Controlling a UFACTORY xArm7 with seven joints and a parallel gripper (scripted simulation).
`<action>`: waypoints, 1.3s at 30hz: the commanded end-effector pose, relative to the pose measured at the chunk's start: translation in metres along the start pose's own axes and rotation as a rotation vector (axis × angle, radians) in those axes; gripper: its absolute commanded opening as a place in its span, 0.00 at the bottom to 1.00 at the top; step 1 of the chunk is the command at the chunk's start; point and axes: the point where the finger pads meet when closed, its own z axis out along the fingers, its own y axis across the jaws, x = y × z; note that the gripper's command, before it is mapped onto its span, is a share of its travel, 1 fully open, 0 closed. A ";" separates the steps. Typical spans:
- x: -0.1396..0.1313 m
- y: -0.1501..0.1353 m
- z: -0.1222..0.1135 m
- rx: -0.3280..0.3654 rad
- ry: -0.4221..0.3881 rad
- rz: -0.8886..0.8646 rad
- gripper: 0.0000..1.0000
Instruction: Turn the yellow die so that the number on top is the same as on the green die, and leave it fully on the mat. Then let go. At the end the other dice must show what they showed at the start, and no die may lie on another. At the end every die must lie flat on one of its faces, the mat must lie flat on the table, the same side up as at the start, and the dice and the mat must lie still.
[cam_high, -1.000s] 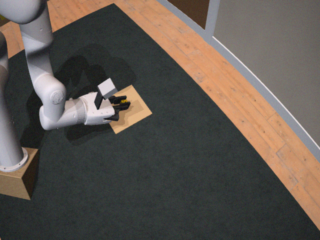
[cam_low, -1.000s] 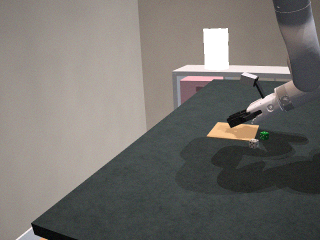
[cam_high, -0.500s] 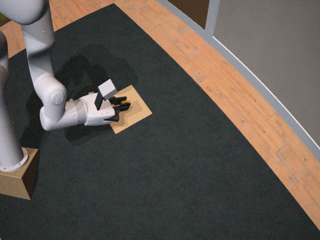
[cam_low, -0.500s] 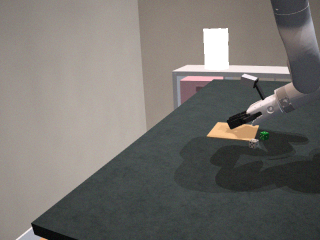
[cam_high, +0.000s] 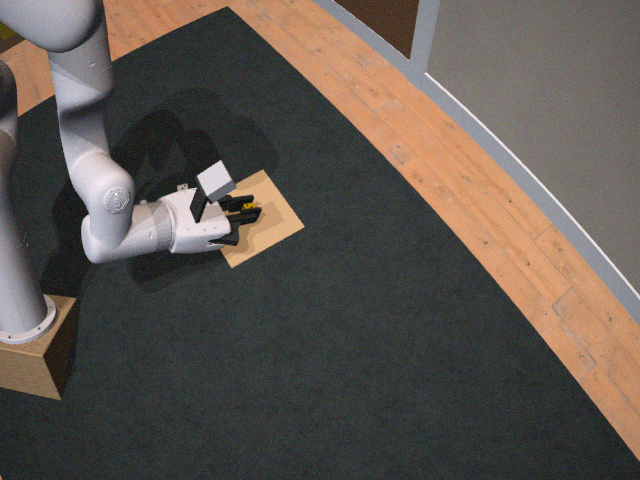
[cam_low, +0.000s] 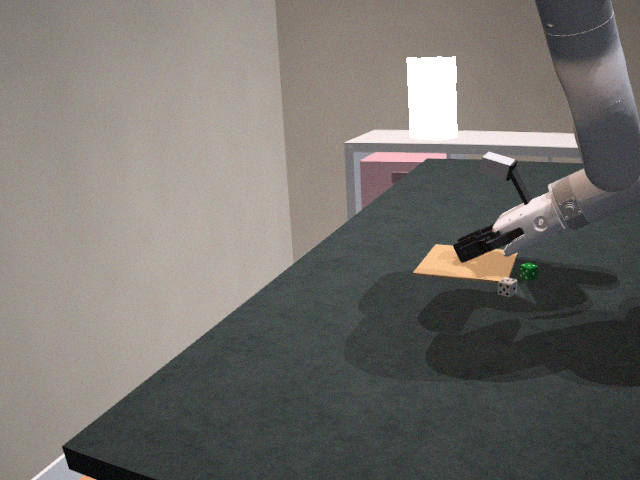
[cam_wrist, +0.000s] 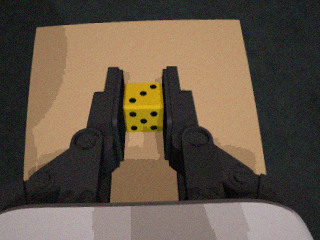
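My gripper (cam_wrist: 143, 87) is shut on the yellow die (cam_wrist: 143, 107) and holds it low over the tan mat (cam_wrist: 143, 60). In the wrist view the die shows two faces, one with three pips and one with five. The gripper also shows in the top view (cam_high: 247, 207), with a bit of the yellow die (cam_high: 250, 206) between the black fingers over the mat (cam_high: 263, 219). In the exterior view the gripper (cam_low: 465, 249) hangs tilted just above the mat (cam_low: 467, 263) and hides the yellow die. The green die (cam_low: 528, 270) lies on the table beside the mat's near corner.
A white die (cam_low: 507, 287) lies on the dark table top just in front of the mat, close to the green die. The arm's base stands on a wooden block (cam_high: 31, 356) at the left. A white shelf (cam_low: 460, 142) stands beyond the table's far edge.
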 end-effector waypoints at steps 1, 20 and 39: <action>0.001 0.000 0.000 -0.001 0.002 -0.001 0.15; 0.001 0.000 0.000 -0.001 0.002 -0.001 0.15; 0.001 0.000 0.000 -0.001 0.002 -0.001 0.28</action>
